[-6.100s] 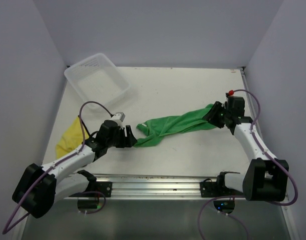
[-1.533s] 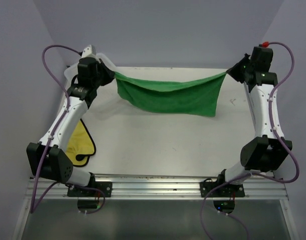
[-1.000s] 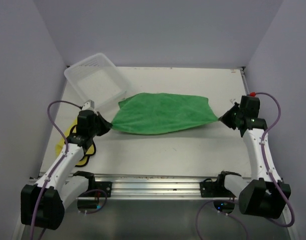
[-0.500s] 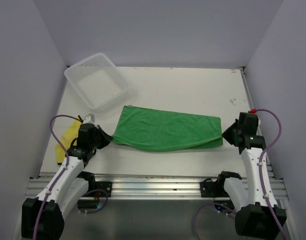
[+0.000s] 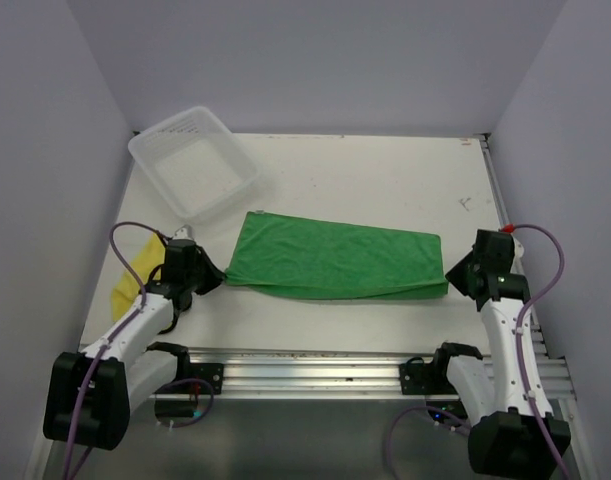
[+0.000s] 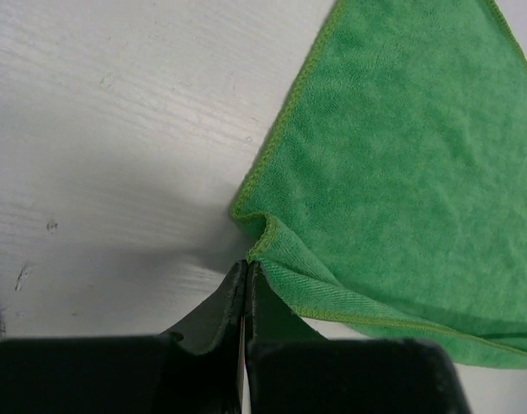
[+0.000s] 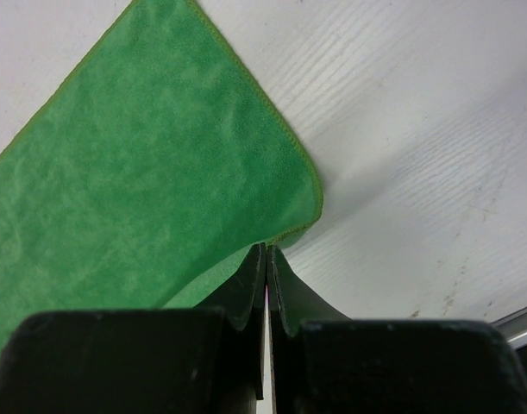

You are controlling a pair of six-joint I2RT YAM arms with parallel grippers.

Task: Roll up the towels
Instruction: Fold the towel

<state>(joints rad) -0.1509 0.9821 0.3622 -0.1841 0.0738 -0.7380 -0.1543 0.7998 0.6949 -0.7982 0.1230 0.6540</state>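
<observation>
The bright green towel (image 5: 335, 258) lies flat across the middle of the table, folded double with its fold towards the arms. My left gripper (image 5: 219, 279) is shut on its near left corner, and the cloth (image 6: 401, 172) bunches up at the fingertips (image 6: 248, 269). At the near right corner my right gripper (image 5: 451, 279) is shut too, the towel's hem (image 7: 142, 172) tucked into the tips (image 7: 266, 252). My left gripper sits low near the table, my right one somewhat higher. The yellow towel (image 5: 125, 280) lies at the left edge, mostly hidden behind my left arm.
A white mesh basket (image 5: 165, 126) stands at the back left, just beyond the green towel's far left corner. A metal rail (image 5: 305, 365) runs along the near edge between the arm bases. Grey walls close in on the left, back and right.
The green towel, held stretched in the air earlier, has come down and been laid flat on the table. Both grippers sank with it; in the last half second little moved.
</observation>
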